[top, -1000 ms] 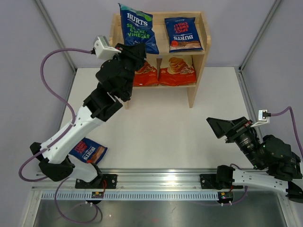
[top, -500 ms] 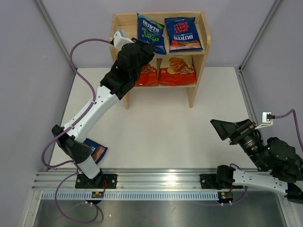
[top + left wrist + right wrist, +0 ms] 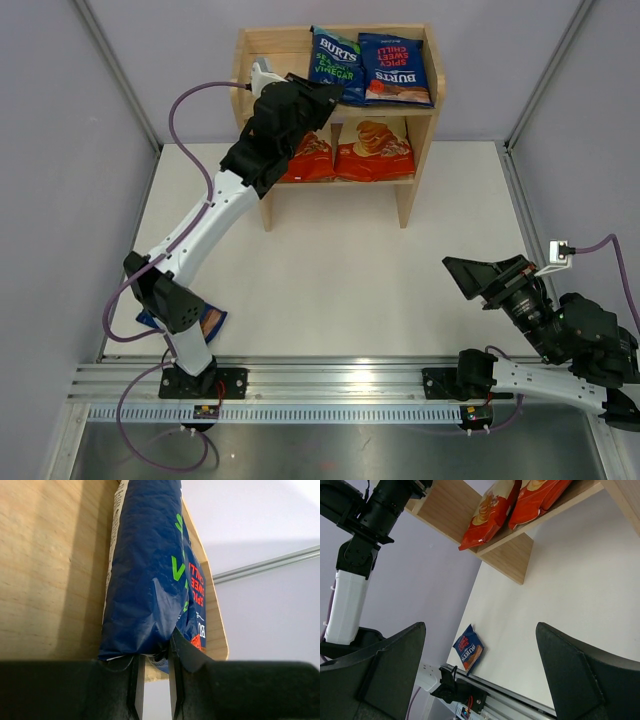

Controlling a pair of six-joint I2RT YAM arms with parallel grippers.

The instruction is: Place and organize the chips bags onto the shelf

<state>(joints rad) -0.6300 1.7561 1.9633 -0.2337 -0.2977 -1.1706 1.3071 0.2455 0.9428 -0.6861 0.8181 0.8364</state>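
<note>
My left gripper (image 3: 322, 97) is shut on the bottom edge of the green-lettered dark blue Burts bag (image 3: 335, 64), holding it on the top tier of the wooden shelf (image 3: 270, 42). It presses against a red-accented Burts bag (image 3: 397, 68) to its right. In the left wrist view the green-lettered bag (image 3: 145, 580) is pinched between my fingers (image 3: 135, 677), with the red-accented one (image 3: 196, 615) behind it. Two Cassava Chips bags (image 3: 310, 157) (image 3: 374, 150) lie on the lower tier. Another red-accented Burts bag (image 3: 207, 322) lies on the table by the left arm's base. My right gripper (image 3: 478, 279) is open and empty.
The right wrist view shows the table bag (image 3: 468, 648) near the front rail, the Cassava bags (image 3: 487, 515) and the shelf's lower board (image 3: 515, 555). The left part of the top tier (image 3: 50, 555) is bare wood. Pale lavender walls enclose the table (image 3: 340, 290).
My left arm has carried the green-lettered bag rightward along the top tier until it meets the red-accented bag, which has shifted slightly right. The right arm has barely moved.
</note>
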